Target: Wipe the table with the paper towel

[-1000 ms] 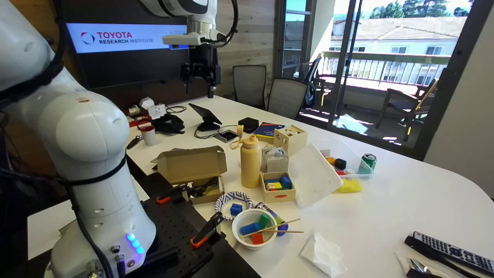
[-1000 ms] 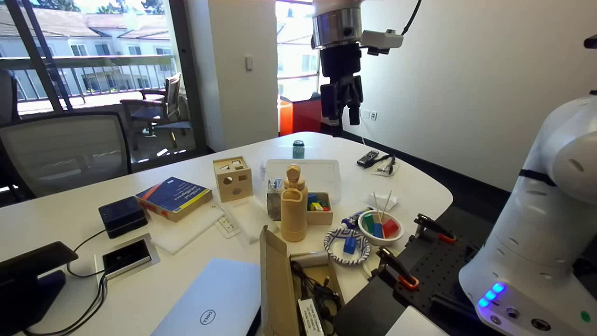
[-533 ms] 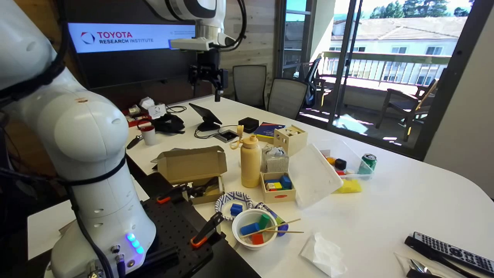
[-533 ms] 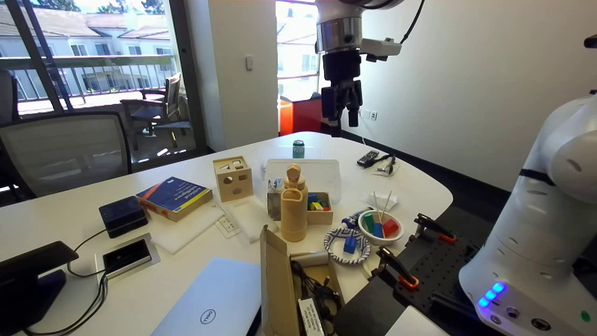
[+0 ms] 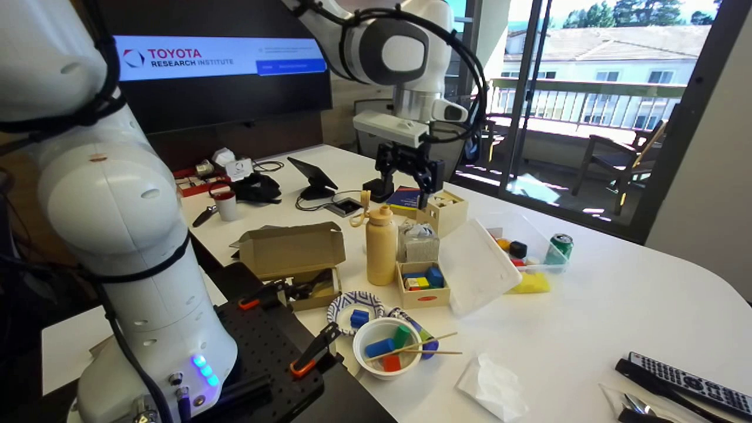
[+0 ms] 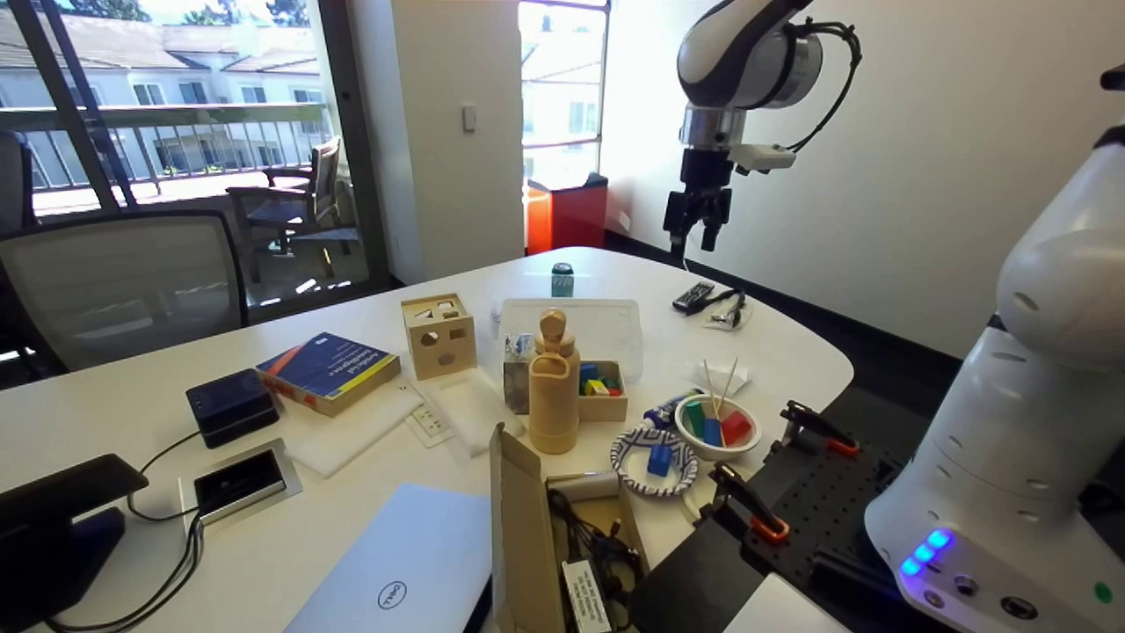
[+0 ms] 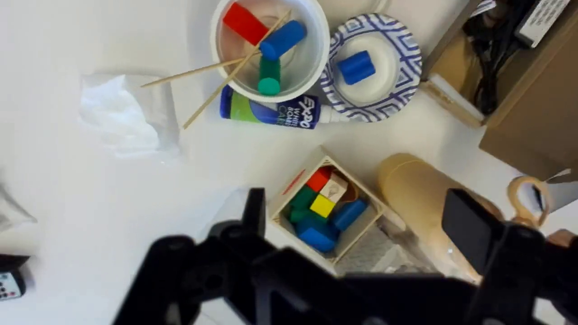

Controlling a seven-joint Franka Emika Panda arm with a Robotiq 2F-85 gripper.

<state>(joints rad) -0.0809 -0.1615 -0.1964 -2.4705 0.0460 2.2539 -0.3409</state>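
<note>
The middle and right of the frame are filled, in an exterior view, by a large white table (image 5: 587, 329). A jointed white robot arm (image 5: 120, 194) strapped with black cables is mounted at the left, its far end carried over to the upper centre. A wide dark wall screen (image 5: 217, 108) lettered "Toyota Research Institute" is seen at the upper left. An open brown cardboard box (image 5: 292, 251) with black cables inside is placed left of centre.

The black two-fingered gripper (image 7: 356, 207) is held in the air above the table, its fingers spread wide. Near the centre of an exterior view, a tall tan bottle (image 5: 382, 252) is stood upright. In the wrist view, a pale wooden box (image 7: 294, 181) of coloured blocks is seen below, between the fingers.

At the top of the wrist view, a round white bowl (image 7: 314, 58) is set just beside a blue-and-white patterned paper plate (image 7: 408, 74). The crumpled white paper towel (image 7: 131, 117) is laid on the table, at the upper left of that view. A blue-and-green plastic Expo bottle (image 7: 271, 108) is laid on its side by the bowl. Two thin wooden sticks (image 7: 203, 107) are leaned over the bowl's rim, and one tip is seen over the towel's edge. A small blue block (image 7: 356, 67) is rested on the plate.
</note>
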